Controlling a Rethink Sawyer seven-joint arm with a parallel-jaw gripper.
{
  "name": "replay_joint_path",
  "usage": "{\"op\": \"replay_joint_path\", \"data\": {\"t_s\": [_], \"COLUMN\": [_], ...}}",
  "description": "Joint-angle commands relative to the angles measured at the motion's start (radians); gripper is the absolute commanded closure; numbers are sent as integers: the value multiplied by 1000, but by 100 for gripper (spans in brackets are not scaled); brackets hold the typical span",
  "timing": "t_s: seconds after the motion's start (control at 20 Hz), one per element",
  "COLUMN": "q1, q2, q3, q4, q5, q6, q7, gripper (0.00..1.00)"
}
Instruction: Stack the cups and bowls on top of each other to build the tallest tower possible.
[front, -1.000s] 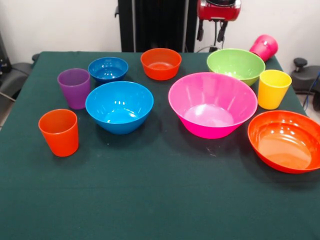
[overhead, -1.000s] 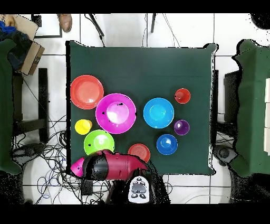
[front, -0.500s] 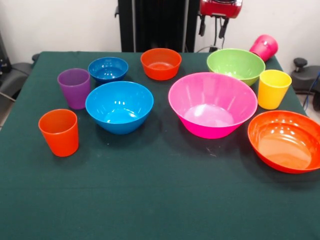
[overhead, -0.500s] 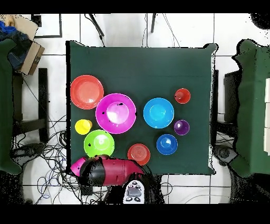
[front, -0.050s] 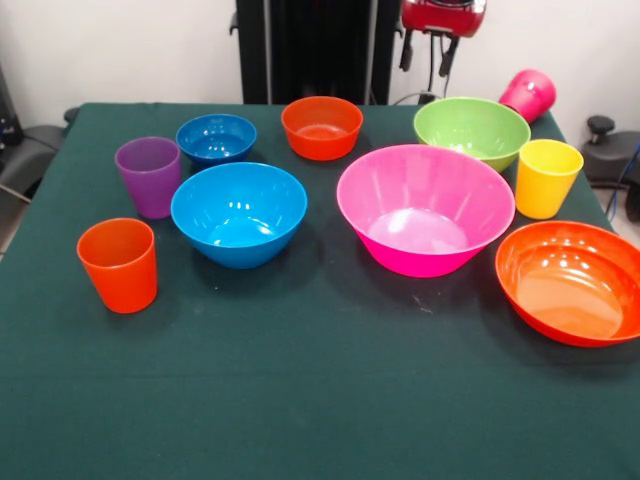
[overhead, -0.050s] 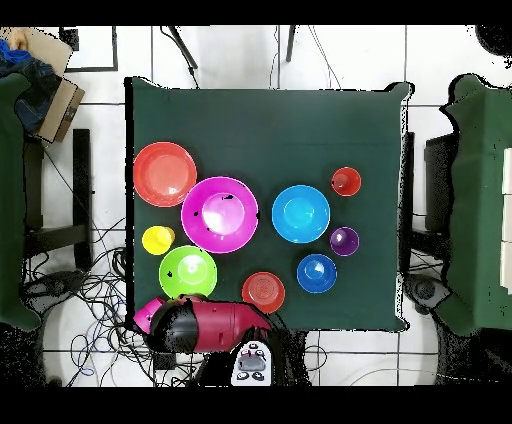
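A: Compared with a second ago, what has changed?

B: Only the gripper (front, -0.050s: 424, 60): it has shifted a little, at the same height. Every cup and bowl sits where it did. You can see two dark fingers hanging apart, open and holding nothing.

A: Where do the pieces stand?

B: Take the pink bowl (front, -0.050s: 425, 208) as your landmark. The lime bowl (front, -0.050s: 472, 130) is just behind it, the yellow cup (front, -0.050s: 547, 178) beside that, and the large orange bowl (front, -0.050s: 570, 282) is on the same side, nearer the camera. The medium blue bowl (front, -0.050s: 239, 213) sits on the opposite side; the purple cup (front, -0.050s: 149, 176) and orange cup (front, -0.050s: 120, 264) lie beyond it. The magenta cup (front, -0.050s: 528, 95) lies tipped behind the lime bowl.

A: Why separate?

B: You have nothing stacked yet. All pieces are glossy, smooth plastic with tapered walls, so expect nesting.
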Motion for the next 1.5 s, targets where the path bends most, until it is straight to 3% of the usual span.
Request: {"op": "replay_joint_path", "data": {"t_s": [0.05, 0.6, 1.5], "q1": [-1, 40, 23], "q2": [80, 106, 87], "q3": [71, 54, 48], "q4": [-3, -55, -68], "q5": [10, 27, 3], "q6": [-97, -66, -46], "q7": [162, 161, 124], "gripper": [0, 0, 0]}}
